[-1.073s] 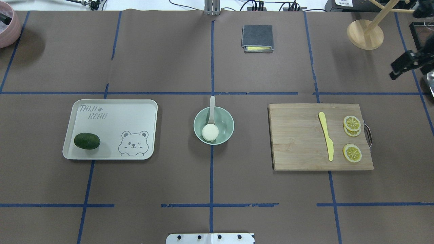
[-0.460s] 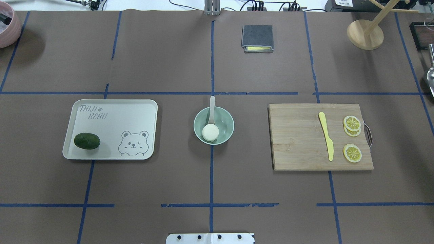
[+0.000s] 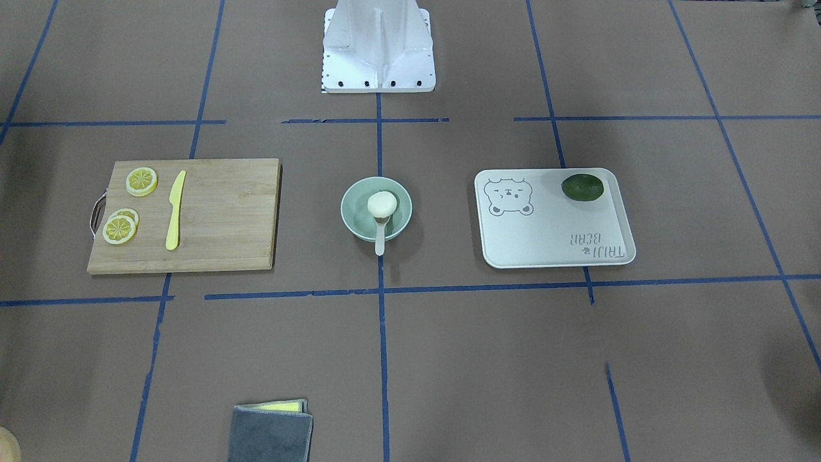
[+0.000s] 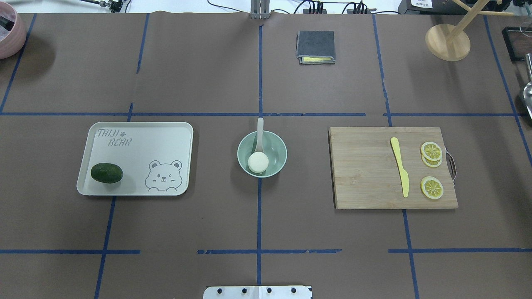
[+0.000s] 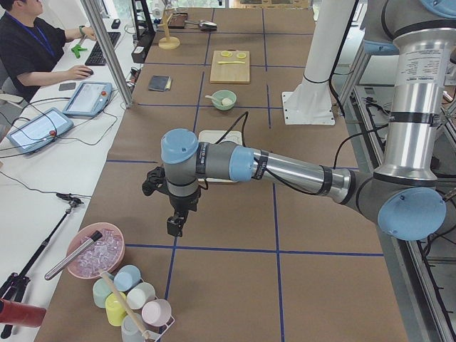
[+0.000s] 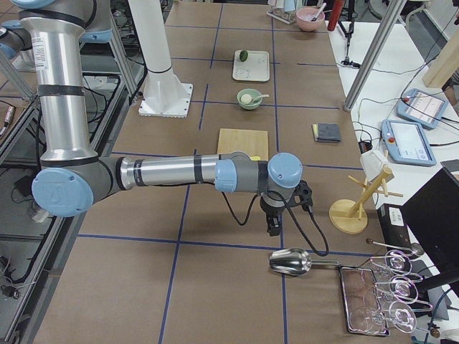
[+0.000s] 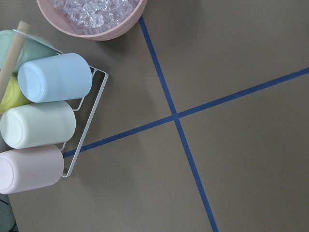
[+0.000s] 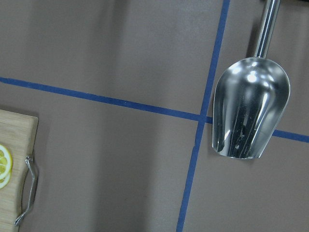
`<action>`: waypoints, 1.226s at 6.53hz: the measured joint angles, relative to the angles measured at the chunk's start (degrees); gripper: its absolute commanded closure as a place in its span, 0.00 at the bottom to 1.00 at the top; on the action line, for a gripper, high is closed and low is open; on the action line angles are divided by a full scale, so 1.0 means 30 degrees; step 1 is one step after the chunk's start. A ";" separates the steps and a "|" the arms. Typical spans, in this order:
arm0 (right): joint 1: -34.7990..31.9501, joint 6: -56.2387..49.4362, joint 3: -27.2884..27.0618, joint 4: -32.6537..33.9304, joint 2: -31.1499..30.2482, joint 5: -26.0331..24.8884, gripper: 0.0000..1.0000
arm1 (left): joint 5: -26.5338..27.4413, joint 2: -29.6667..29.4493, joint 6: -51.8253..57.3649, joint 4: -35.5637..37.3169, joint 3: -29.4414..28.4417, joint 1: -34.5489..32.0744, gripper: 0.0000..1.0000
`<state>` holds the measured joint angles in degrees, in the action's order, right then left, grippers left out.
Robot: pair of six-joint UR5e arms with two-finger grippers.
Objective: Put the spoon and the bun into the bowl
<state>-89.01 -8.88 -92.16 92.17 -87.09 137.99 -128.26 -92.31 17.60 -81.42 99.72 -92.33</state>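
Hanging fingers-down above the left end of the tabletop point(image 4: 208, 224), the left gripper point(image 5: 174, 226) shows only from the side, so it is impossible to tell whether it is spread or pressed together. A pink bowl of ice point(image 7: 91, 17) and a rack of pastel cups point(image 7: 53, 82) stand near it. The right gripper point(image 6: 273, 228) hangs at the right end, its state equally unclear, near a metal scoop point(image 8: 251, 108). Both are well apart from the mint-green bowl point(image 4: 279, 154) at the middle. The white bun point(image 4: 258, 162) rests inside the bowl, toward the robot's side. The spoon point(image 4: 259, 133) lies in the bowl too, its head touching the bun and its handle leaning over the far rim. Left of the bowl is a bear-print tray point(image 4: 141, 141) holding a dark green fruit point(image 4: 107, 172). On the right, a wooden cutting board point(image 4: 361, 166) carries a yellow knife point(image 4: 400, 166) and lemon slices point(image 4: 431, 150).
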 measured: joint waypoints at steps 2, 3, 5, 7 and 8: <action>-0.0052 0.1181 0.0394 -0.1377 -0.0037 -0.0152 0.00 | -0.0011 0.0073 -0.0035 -0.0016 -0.0803 -0.0008 0.00; -0.0135 0.1752 0.0437 -0.1523 -0.0044 -0.0130 0.00 | -0.0172 0.0072 -0.0054 -0.0032 -0.1291 0.0002 0.00; -0.0545 0.2100 0.0437 -0.1526 -0.0042 0.0189 0.00 | -0.1334 0.0034 -0.0191 -0.0275 -0.2232 0.0023 0.00; -0.0754 0.2451 0.0417 -0.1400 -0.0078 0.0517 0.00 | -0.1820 0.0048 -0.1057 -0.0705 -0.2377 0.0121 0.00; -0.0759 0.2797 0.0397 -0.1380 -0.0111 0.0575 0.00 | -0.1845 0.0132 -0.1272 -0.1031 -0.2416 0.0156 0.00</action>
<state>-91.29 -0.49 -90.97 88.03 -87.42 139.72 -133.79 -91.91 13.79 -84.51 92.47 -91.86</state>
